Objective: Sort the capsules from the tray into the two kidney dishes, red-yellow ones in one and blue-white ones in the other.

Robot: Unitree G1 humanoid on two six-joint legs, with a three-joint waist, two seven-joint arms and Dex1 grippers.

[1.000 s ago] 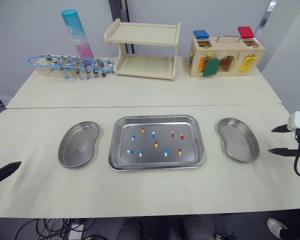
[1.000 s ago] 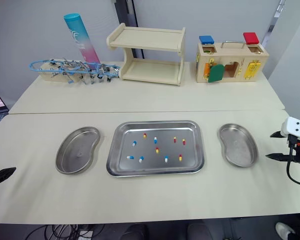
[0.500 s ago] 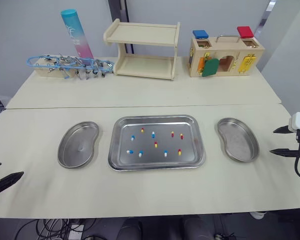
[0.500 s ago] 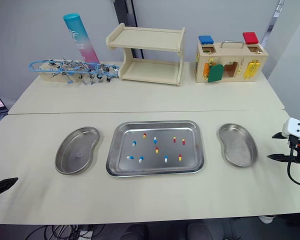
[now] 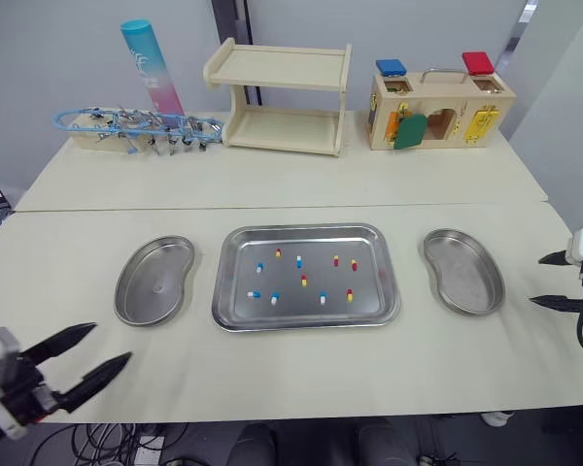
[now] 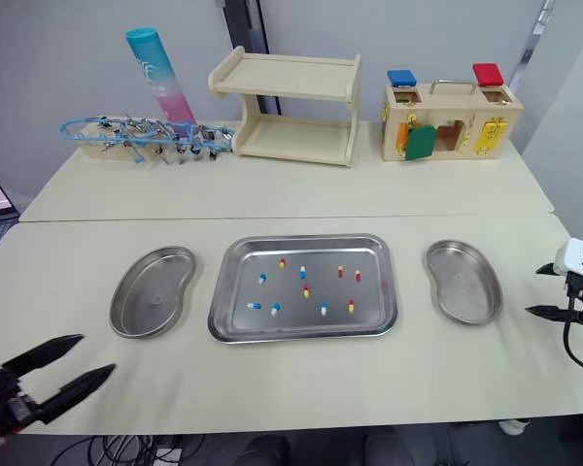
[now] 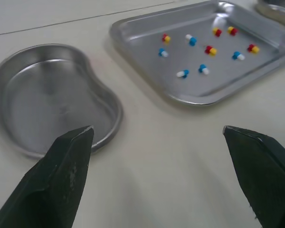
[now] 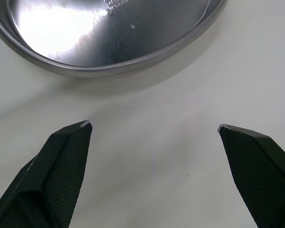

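I have both grippers low over the cream table [image 5: 301, 189], one at each end, and neither holds anything. The left gripper [image 5: 109, 343] sits at the near left corner with its two black fingers spread wide. It is well short of the left kidney dish [image 5: 154, 282]. Through the left wrist camera, that dish lies off to the left and looks bare. The right gripper [image 5: 537, 281] is just beside the outer edge of the right kidney dish [image 5: 463, 270], jaws also wide apart. Its wrist camera shows the dish's rim close ahead of the fingertips [image 8: 61, 166], and the part of the bowl I can see is shiny and bare.

The steel tray [image 5: 369, 303] lies flat between the two dishes, near both but touching neither. All the capsules I can count are scattered on its floor (five of each colour, by the left wrist camera). The blue-white capsules [image 5: 258, 267] sit mostly toward the left half and the red-yellow capsules [image 5: 353, 264] mostly toward the right. None of them touch each other.

Along the far edge stand a tangle of blue wire on a wooden block [image 5: 136, 124], a teal-and-pink tube [image 5: 151, 66], a two-tier wooden shelf [image 5: 282, 97] and a wooden latch box [image 5: 437, 109].
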